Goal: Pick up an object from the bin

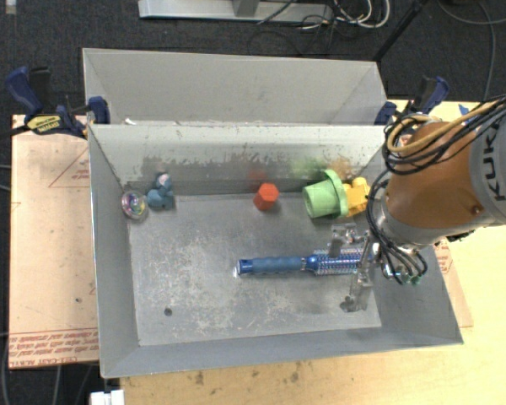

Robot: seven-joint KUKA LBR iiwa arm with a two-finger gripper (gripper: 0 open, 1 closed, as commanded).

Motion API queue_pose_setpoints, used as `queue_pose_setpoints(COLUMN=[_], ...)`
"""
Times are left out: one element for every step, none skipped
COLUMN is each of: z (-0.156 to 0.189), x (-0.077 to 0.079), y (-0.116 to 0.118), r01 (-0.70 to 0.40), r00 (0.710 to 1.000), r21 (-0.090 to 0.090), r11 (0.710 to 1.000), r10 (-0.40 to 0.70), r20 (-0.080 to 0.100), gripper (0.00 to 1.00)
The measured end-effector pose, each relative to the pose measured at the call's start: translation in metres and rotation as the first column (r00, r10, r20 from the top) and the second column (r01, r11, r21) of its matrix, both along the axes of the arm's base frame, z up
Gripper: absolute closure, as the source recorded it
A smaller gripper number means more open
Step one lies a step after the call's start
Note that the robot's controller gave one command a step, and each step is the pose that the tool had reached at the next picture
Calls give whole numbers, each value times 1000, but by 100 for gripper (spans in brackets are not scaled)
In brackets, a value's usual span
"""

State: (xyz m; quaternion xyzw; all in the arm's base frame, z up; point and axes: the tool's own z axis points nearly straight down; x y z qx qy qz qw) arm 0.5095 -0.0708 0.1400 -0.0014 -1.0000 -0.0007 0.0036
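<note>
Camera view puts your claw (352, 298) at the right side of the bin (202, 315), just beside the bristled end of the blue brush (291, 266) lying mid-floor. You cannot tell whether it is open or closed

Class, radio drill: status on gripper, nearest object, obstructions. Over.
Gripper low, right side of bin. Blue brush flat, bristle end beside it. Green-and-yellow cup close behind.
</note>
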Motion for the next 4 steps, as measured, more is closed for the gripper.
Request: queue_pose_setpoints(z=[-74,-74,-74,-74], x=[59,59,60,61], y=[-15,-14,-14,-13], r01=[-92,-92,-93,-94], r00=[996,996,996,995], r21=[-1,0,0,0], r11=[996,996,996,996], r10=[92,92,93,94], r20=[9,10,12,13], gripper=[0,0,0,0])
